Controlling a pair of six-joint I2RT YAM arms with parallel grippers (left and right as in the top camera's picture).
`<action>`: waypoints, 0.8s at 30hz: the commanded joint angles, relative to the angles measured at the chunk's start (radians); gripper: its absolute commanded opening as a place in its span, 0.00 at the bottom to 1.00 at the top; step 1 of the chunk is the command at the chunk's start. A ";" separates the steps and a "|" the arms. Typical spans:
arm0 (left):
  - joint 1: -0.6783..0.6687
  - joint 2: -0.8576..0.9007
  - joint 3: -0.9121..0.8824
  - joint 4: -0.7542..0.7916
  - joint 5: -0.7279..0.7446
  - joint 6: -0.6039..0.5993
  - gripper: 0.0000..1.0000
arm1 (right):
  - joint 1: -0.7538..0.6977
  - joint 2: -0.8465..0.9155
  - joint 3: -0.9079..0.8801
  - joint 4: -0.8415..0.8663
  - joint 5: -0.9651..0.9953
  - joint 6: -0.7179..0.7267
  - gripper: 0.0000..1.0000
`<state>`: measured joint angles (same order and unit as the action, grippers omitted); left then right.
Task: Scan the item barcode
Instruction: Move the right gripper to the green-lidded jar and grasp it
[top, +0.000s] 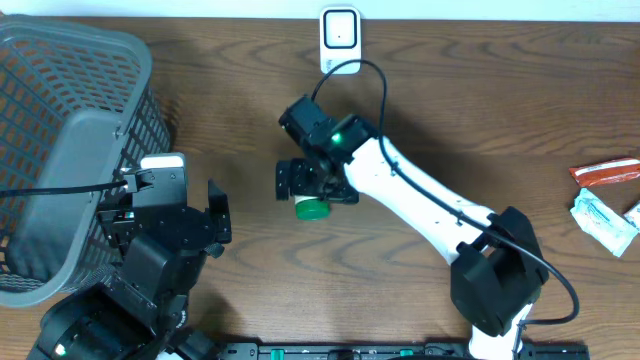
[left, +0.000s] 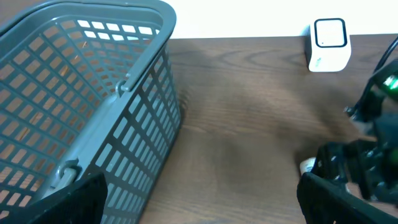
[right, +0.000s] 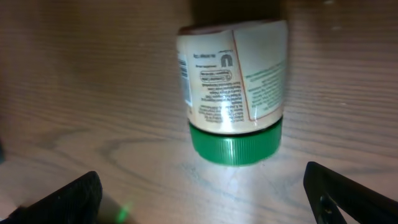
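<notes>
dark wood-grain table (top: 200, 90) fills the overhead view. the right claw (top: 315, 188), spread wide and empty, hangs over the green-capped, cream-labelled jar (top: 312, 208), whose cap shows at its 6 o'clock. the left claw (top: 218, 215), also wide, sits farther off at 9 o'clock. a white boxy barcode scanner (top: 340, 30) stands at 12, a grey plastic mesh basket (top: 60, 60) at 9 and a red packet (top: 605, 172) at 3, all well apart.

left wrist view: the basket is at 10 o'clock and the scanner at 1.

right wrist view: the jar seems to lie on its side, long axis 12-to-6, cap nearest, centred ahead of the open fingers (right: 68, 199), with nothing blocking.
</notes>
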<state>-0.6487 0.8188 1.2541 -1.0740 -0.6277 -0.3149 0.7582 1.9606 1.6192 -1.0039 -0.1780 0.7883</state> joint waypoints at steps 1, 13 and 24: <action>0.003 -0.003 0.006 -0.003 -0.013 -0.004 0.98 | 0.010 -0.010 -0.074 0.049 0.039 0.050 0.99; 0.003 -0.003 0.006 -0.003 -0.013 -0.004 0.98 | 0.009 0.024 -0.205 0.211 0.080 0.043 0.99; 0.003 -0.003 0.006 -0.003 -0.013 -0.005 0.98 | 0.015 0.038 -0.215 0.246 0.163 0.041 0.91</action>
<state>-0.6487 0.8188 1.2541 -1.0744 -0.6281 -0.3149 0.7616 1.9911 1.4094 -0.7582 -0.0879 0.8234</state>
